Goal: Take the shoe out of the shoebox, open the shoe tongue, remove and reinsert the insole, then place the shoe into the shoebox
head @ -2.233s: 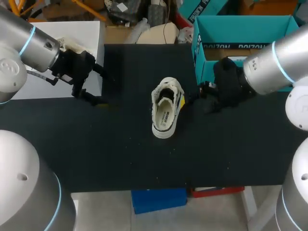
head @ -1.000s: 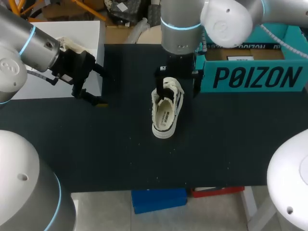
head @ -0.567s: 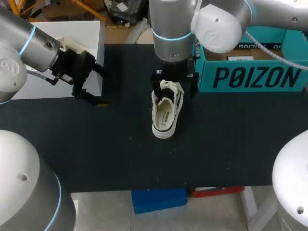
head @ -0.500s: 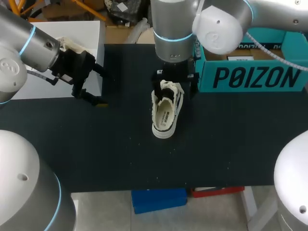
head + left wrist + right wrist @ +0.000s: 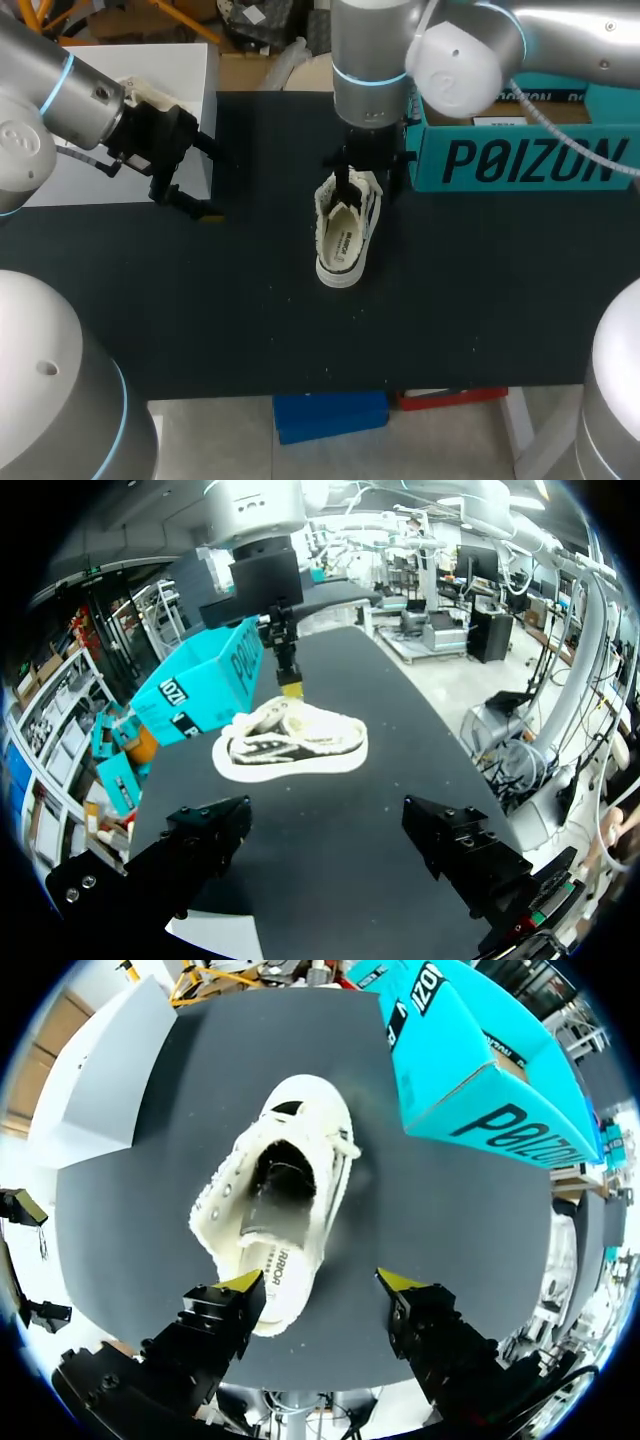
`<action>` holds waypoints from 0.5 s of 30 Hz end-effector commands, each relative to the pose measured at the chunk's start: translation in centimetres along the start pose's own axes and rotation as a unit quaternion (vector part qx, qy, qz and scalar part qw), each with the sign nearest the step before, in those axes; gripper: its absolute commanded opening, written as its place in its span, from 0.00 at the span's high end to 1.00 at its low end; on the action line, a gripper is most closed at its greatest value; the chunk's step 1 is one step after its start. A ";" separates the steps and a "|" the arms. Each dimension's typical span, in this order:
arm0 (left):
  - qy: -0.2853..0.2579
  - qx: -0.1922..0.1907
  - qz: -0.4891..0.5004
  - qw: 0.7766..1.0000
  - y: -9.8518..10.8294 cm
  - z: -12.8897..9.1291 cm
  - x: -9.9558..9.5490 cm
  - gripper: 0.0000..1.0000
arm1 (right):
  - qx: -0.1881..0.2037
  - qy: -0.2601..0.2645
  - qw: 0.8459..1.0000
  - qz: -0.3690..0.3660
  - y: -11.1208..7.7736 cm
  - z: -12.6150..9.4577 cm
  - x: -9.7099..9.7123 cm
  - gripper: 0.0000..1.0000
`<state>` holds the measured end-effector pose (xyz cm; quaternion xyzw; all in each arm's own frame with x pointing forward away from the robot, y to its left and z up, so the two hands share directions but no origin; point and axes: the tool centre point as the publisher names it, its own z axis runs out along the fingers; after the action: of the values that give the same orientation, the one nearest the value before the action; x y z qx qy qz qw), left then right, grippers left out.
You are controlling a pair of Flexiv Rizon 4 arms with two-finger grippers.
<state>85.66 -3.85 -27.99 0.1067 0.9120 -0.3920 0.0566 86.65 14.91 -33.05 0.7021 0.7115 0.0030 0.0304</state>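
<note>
The teal shoebox [image 5: 520,160] is showing large dark lettering on its side. The white shoe [image 5: 346,228], sitting on the black table [image 5: 250,320] just beside it, is carrying small print on its insole. The right gripper [image 5: 318,1282] is pointing straight down over the shoe, fingers partly open. The left gripper [image 5: 325,830] is hovering well apart, opened wider.

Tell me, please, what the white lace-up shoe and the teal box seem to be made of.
White lace-up shoe: likely matte canvas, going by its soft, dull upper; smoother sole, perhaps rubber. Teal box: probably matte cardboard, with flat folded panels.
</note>
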 end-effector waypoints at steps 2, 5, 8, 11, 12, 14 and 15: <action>0.000 -0.001 0.000 1.000 0.0 0.1 0.0 0.00 | 0.013 0.002 1.000 0.000 1.1 1.7 0.3 0.41; 0.000 -0.001 0.000 1.000 0.0 0.1 0.0 0.00 | 0.017 0.004 1.000 0.001 1.4 2.4 0.2 0.46; 0.000 -0.001 0.000 1.000 0.0 0.1 0.0 0.00 | 0.020 0.005 1.000 0.000 1.5 3.0 0.2 0.47; 0.000 -0.001 0.000 1.000 0.0 0.1 0.0 0.00 | 0.025 0.004 1.000 -0.001 1.5 3.6 0.1 0.49; 0.000 -0.001 0.000 1.000 0.0 0.1 0.0 0.00 | 0.027 0.003 1.000 -0.002 1.5 3.8 0.1 0.50; 0.000 -0.001 0.000 1.000 0.0 0.1 0.0 0.00 | 0.030 0.002 1.000 -0.002 1.7 4.2 0.0 0.51; 0.000 -0.001 0.000 1.000 0.0 0.1 0.0 0.00 | 0.031 0.002 1.000 -0.002 1.7 4.4 0.0 0.51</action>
<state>85.66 -3.85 -27.99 0.1067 0.9120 -0.3920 0.0566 88.13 14.54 -36.67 0.7012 0.7127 -0.0152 0.0100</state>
